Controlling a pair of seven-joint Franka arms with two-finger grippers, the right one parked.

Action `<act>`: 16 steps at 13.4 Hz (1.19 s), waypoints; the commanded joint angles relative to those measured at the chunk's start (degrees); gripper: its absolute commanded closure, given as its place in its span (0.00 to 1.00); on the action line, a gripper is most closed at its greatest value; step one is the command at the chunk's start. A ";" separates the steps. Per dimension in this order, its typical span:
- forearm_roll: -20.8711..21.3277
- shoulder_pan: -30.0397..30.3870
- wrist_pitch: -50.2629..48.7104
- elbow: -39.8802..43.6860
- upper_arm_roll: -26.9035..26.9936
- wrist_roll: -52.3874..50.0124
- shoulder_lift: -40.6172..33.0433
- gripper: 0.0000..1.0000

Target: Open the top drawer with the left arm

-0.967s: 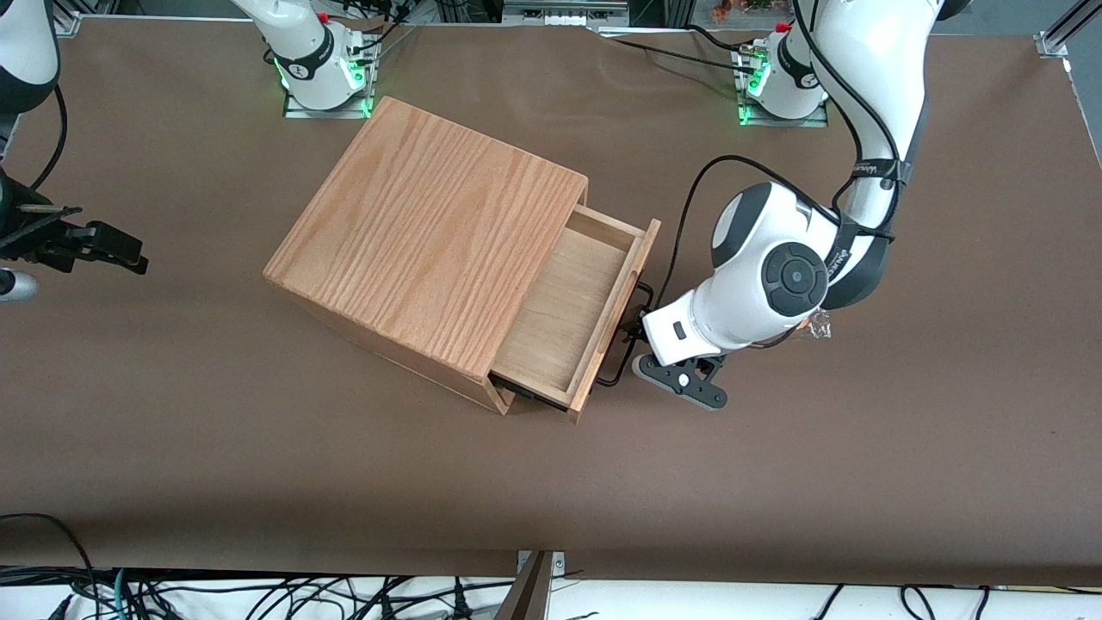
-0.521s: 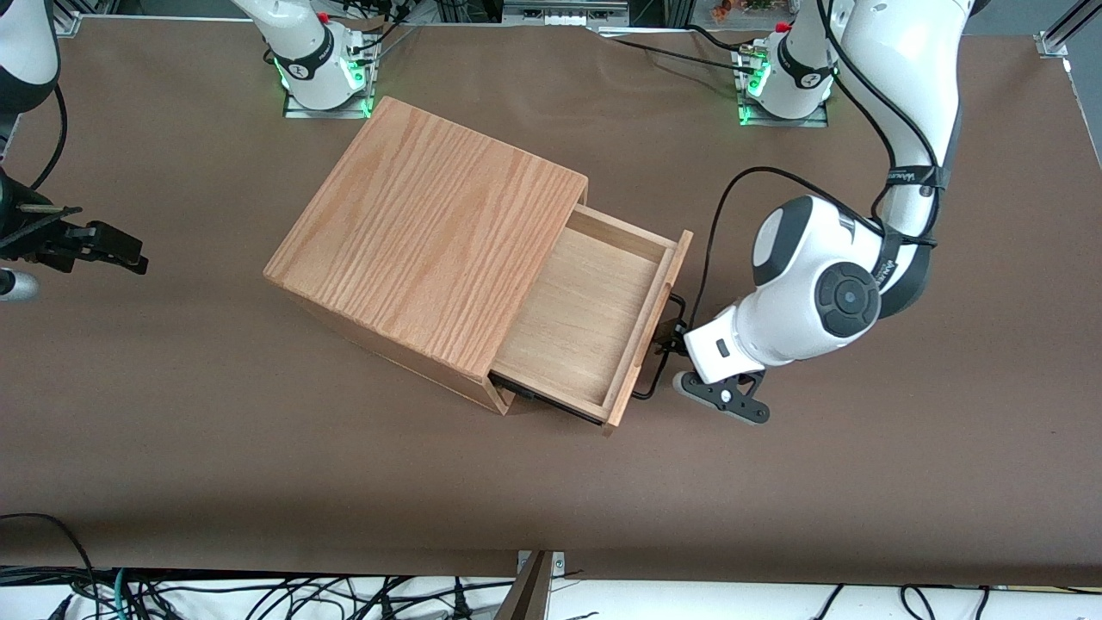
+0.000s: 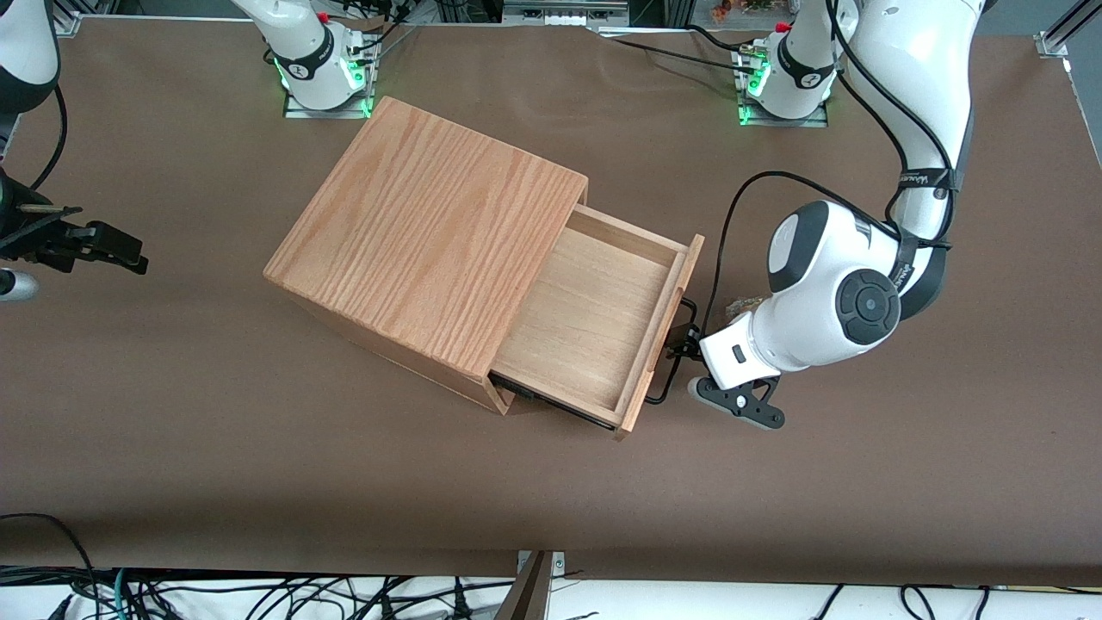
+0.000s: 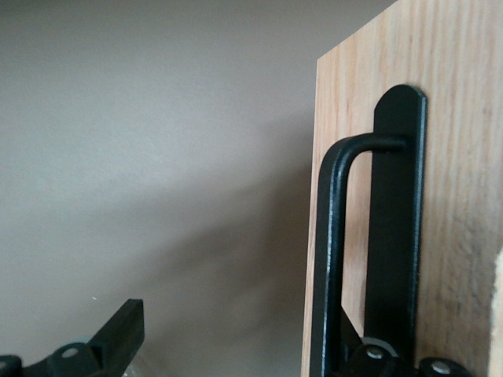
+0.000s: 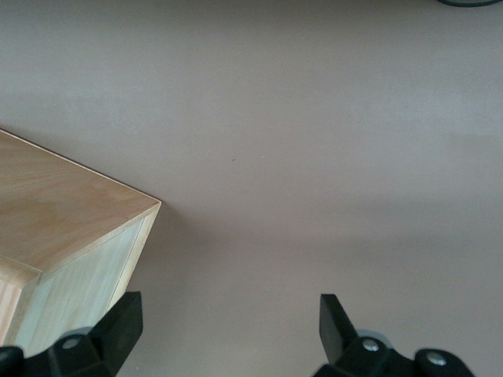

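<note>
The oak-grain box stands mid-table with its top drawer pulled well out, its pale-wood floor bare. The thin black U-shaped handle sticks out from the drawer's front panel. The left arm reaches down in front of the drawer, and its gripper sits at the handle. In the left wrist view the gripper is open: one finger stands off to the side over bare table, the other is tucked between the handle bar and the panel.
Two arm bases with green lights stand at the table's edge farthest from the front camera. Something in a clear plastic wrapper lies by the working arm's wrist. The box's corner shows in the right wrist view.
The drawer has slid farther out of the box, and the gripper at the handle has moved with it toward the working arm's end of the table.
</note>
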 commanded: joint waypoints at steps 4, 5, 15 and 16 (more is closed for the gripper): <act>-8.99 1.90 -6.02 1.86 0.07 -2.09 -1.42 0.00; -9.70 2.25 -7.16 1.86 0.07 -2.09 -2.12 0.00; 5.74 7.26 -28.16 1.78 2.09 -2.18 -16.80 0.00; 9.15 7.27 -28.43 1.78 2.00 -2.09 -17.68 0.00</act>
